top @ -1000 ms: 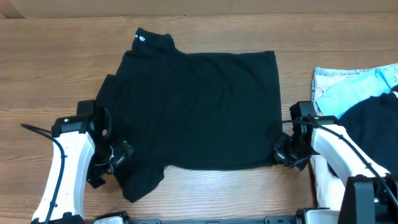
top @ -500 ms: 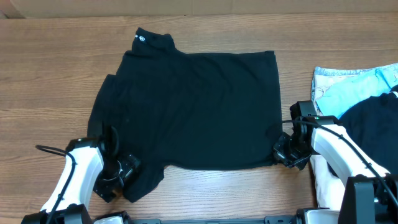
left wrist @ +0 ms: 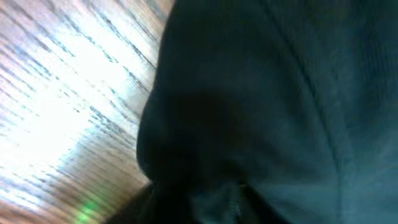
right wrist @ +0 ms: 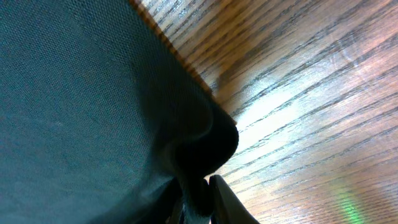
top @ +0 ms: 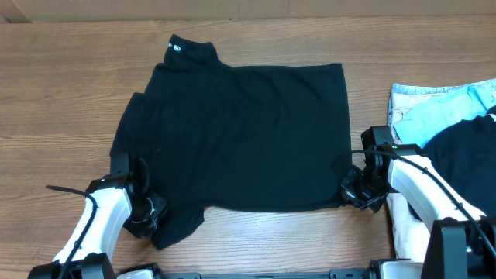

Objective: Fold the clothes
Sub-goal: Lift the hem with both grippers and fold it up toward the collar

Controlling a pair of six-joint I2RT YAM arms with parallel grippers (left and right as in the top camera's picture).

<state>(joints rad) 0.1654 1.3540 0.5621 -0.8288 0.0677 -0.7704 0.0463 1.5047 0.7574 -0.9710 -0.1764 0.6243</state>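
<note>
Black knit covers the middle of the table (top: 62, 93): the shirt (top: 248, 139) lies spread out flat, its white neck label (top: 176, 47) at the far-left corner. The body forms a rough rectangle. One sleeve pokes out along the shirt's left edge, and the near-left corner is rumpled and juts toward the front.

The right gripper (top: 356, 191) sits at the shirt's near-right corner. Its wrist view shows a peak of cloth drawn up between narrow jaws, pinched at the fingertips (right wrist: 227, 202), so it has the corner in hand. The left gripper (top: 146, 215) is at the shirt's near-left corner, on or against the rumpled cloth. Its wrist view is blurred and mostly dark fabric, so I cannot tell whether those jaws are closed on the cloth or merely over it.

To the right of the shirt, well apart from it, lies a pale-blue garment (top: 434, 116) with another black garment (top: 465, 155) heaped on it.

As for progress, the folding looks barely begun. The shirt is smoothed out and both near corners are attended, but no tidy fold shows yet. Bringing the near edge over to the far edge, tucking in the sleeves and halving the shirt all appear to remain.
</note>
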